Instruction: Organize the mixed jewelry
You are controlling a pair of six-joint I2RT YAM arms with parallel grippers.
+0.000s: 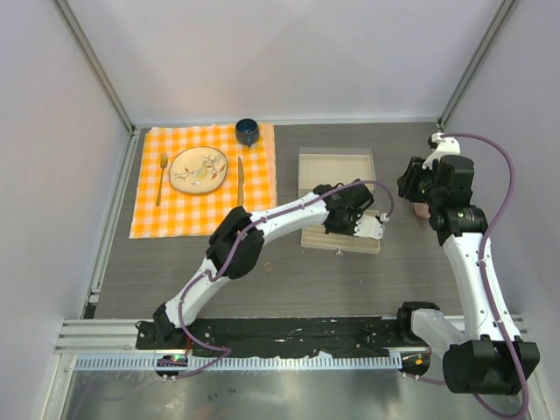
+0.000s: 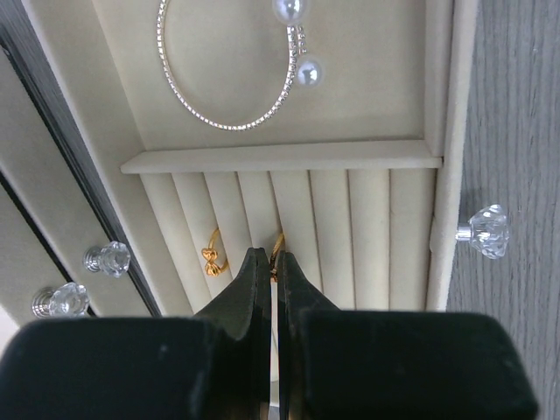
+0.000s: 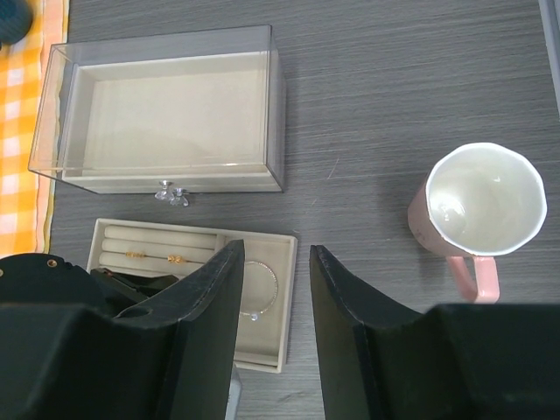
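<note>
Left gripper almost closed, apparently pinching thin gold ring over roll slots of beige velvet drawer tray. Bow-topped gold ring slotted. Pearl-ended silver hoop in flat compartment. Right gripper wide open, empty. Tiny coppery bit on grey table, likely still unsorted.

Left gripper seemingly pinched closed, right gripper spread, raised

Pink mug upright; plate on checkered cloth (fork, knife flanking).
</note>
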